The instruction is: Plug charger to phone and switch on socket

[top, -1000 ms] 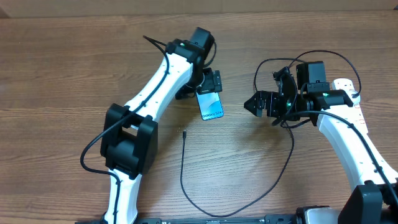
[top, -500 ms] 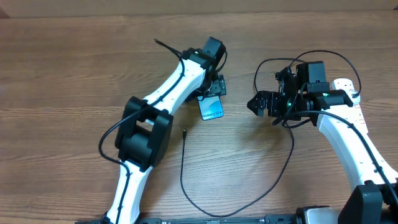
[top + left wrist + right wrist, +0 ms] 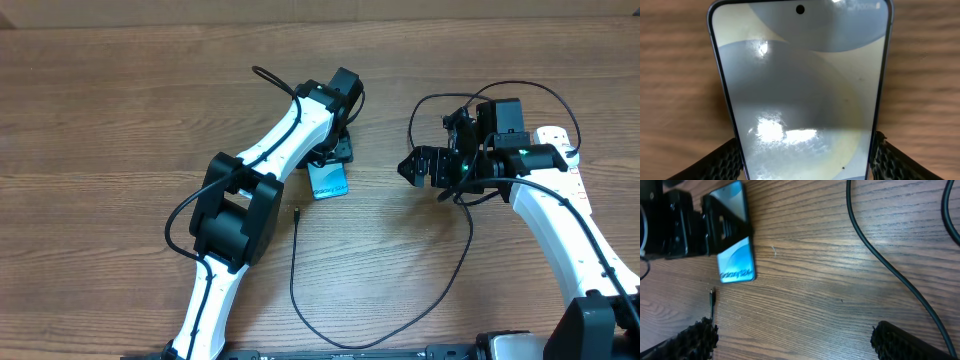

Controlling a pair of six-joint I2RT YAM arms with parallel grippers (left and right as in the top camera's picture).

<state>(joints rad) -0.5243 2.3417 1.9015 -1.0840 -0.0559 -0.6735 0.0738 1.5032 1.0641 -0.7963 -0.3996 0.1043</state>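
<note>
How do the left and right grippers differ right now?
The left gripper straddles the phone, a finger at each long edge; the right gripper has only bare table between its fingers. The left sits at the phone; the right stands apart, facing it. Whether the left is squeezing, I cannot tell. Both have black ridged fingers.

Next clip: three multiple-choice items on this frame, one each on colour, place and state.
1. The screen of the slim rectangular phone is: A) red; B) light blue; C) green.
2. The plug tip of the thin black charger cable lies: A) on the wooden table, unplugged; B) in the phone's port; C) under the phone.
3. The right tool is: A) open, empty; B) shut on the cable; C) shut on the phone.
Key: B, screen glows blue; A, tip lies bare on wood; A, fingers spread, nothing between.
</note>
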